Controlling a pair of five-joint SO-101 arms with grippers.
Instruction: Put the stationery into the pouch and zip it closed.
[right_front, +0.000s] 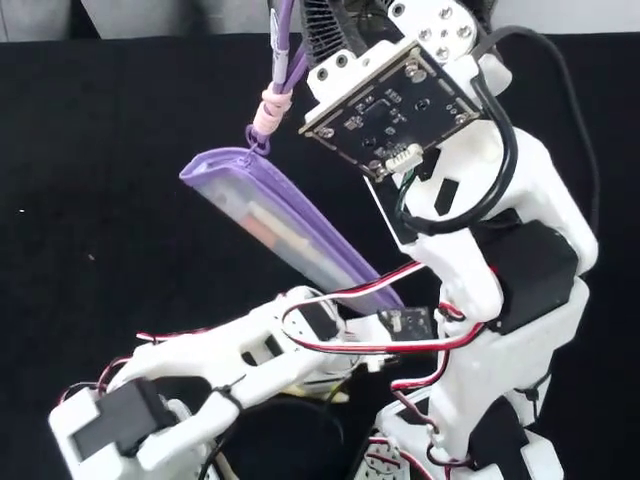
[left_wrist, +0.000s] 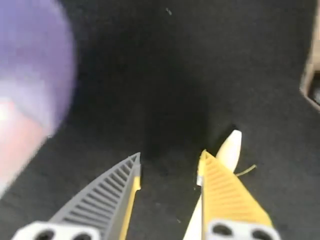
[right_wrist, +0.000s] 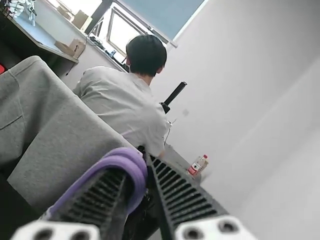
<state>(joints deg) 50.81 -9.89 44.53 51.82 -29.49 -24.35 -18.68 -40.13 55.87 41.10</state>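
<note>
Your right claw (right_wrist: 143, 167) is clamped on the purple strap (right_wrist: 122, 162) at the top end of the pouch (right_front: 285, 225). The pouch slants over the black table (right_front: 100, 150) with stationery (right_front: 262, 222) inside. Your left claw (left_wrist: 169, 156) stands spread apart beside the pouch.

1. One pouch (right_front: 262, 215), purple with a see-through side.
2. The stationery (right_front: 275, 232) inside it shows as a few pieces through that side; their number cannot be told.
3. One strap (right_front: 284, 45), purple, at the zip end.
4. Two arms: left arm (right_front: 230, 350) and right arm (right_front: 500, 260).
5. Two grippers: left gripper (left_wrist: 170, 157) and right gripper (right_wrist: 142, 160), with two fingers (left_wrist: 222, 192) each.
6. Two camera boards (right_front: 390, 95).
7. One black worktop (right_front: 100, 120).
</note>
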